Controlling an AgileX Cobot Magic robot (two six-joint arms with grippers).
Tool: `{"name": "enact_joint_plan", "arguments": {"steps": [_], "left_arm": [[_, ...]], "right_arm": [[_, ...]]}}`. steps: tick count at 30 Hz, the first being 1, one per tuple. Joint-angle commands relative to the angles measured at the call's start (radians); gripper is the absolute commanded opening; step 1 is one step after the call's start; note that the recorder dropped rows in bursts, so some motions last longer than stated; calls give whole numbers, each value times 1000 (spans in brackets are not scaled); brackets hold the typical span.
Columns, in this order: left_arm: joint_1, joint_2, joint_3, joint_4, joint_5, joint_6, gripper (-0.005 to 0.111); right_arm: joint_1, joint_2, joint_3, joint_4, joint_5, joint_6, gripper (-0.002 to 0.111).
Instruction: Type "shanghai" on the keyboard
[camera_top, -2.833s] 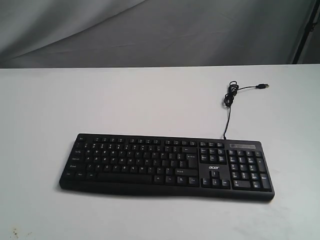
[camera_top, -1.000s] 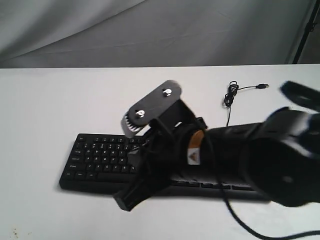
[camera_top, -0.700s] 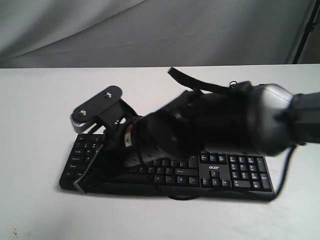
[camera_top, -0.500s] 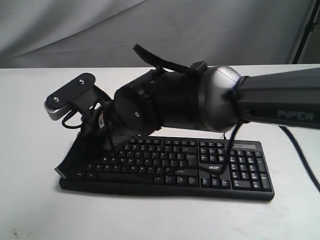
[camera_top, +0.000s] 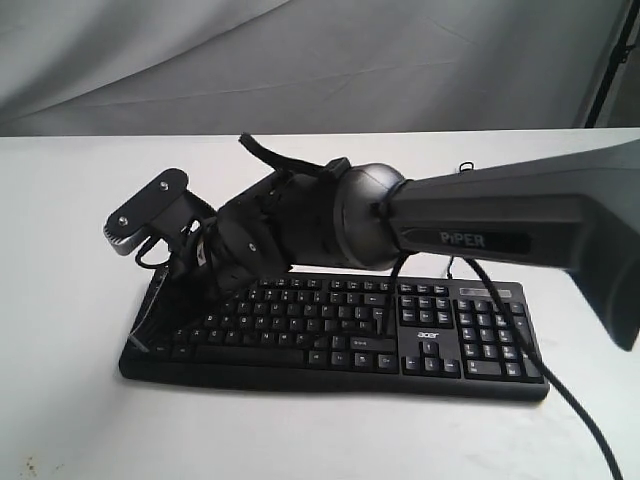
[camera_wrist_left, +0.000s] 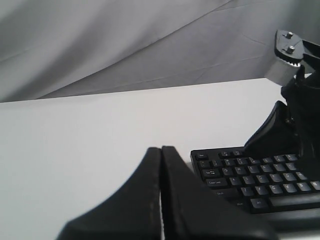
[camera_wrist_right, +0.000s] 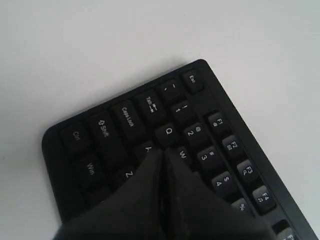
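My right jaws are pressed together into one blunt point, and the fingertips (camera_wrist_right: 152, 162) sit over the home row between the A key (camera_wrist_right: 148, 148) and the W key (camera_wrist_right: 182, 154), with the Q key (camera_wrist_right: 168, 131) just beyond them. The S key should be right under that point, but it is hidden, and I cannot tell whether the tip is touching it or hovering. I judge this to be the first letter of the word, with nothing typed yet. The next move calls for a short, straight press, a clean lift, then a slide toward 3 o'clock along the same row to reach H. My left jaws are also closed tight, fingertips (camera_wrist_left: 152, 165) hanging over bare tabletop (camera_top: 80, 420) off the Esc end of the keyboard (camera_top: 400, 330); the exterior view does not show them. The keyboard lies toward 6 o'clock on the tabletop, its number pad at 4 o'clock. The right arm (camera_top: 480, 225) reaches in from 3 o'clock across the function row, and its camera bracket (camera_top: 145, 212) overhangs the 9 o'clock end. The keyboard's end edge is close there, so drift that way risks Caps Lock. There is open room at 12 and 9 o'clock.
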Motion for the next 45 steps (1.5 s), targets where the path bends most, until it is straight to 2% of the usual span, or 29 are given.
{"name": "enact_joint_plan", "arguments": {"steps": [1, 45], "left_arm": [[-4, -3, 4, 1, -3, -3, 0], [-4, -3, 4, 1, -3, -3, 0]], "right_arm": [[-5, 26, -8, -10, -45, -10, 0], [-15, 99, -8, 3, -107, -10, 0]]}}
